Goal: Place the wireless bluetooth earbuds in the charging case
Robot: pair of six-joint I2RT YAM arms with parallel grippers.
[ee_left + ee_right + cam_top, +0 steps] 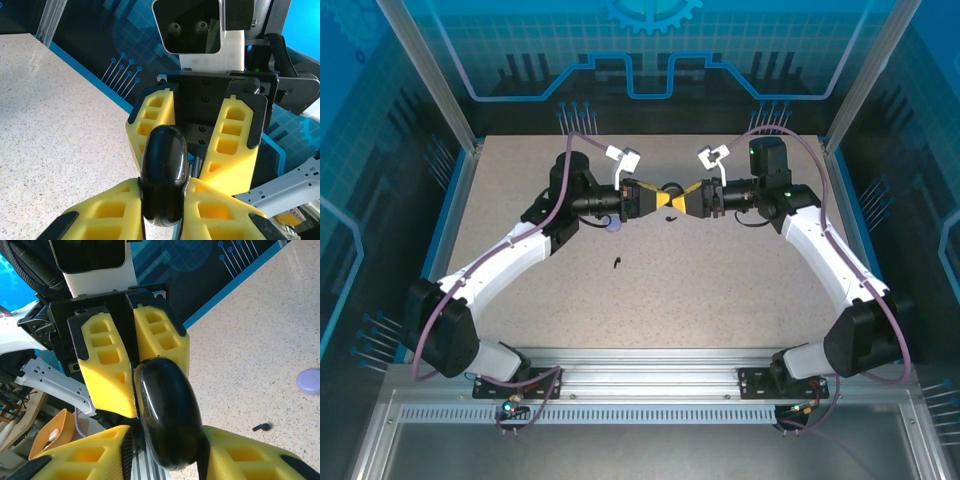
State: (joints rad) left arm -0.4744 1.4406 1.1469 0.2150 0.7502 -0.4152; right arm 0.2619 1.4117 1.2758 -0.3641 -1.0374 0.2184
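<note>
A black rounded charging case (672,188) hangs above the table's middle, between both grippers, which meet nose to nose. My left gripper (660,200) is shut on it; in the left wrist view the case (164,170) is pinched between my yellow fingers (105,215). From the opposite side my right gripper (686,200) is part open around the same case (167,410). A black earbud (619,264) lies on the table in front of the left arm, and is also in the right wrist view (262,427). Another small dark piece (672,219) lies below the grippers.
A pale lavender round case (610,227) rests on the speckled table (720,290) beside the left forearm, and shows at the right edge of the right wrist view (309,381). Blue walls enclose the table on three sides.
</note>
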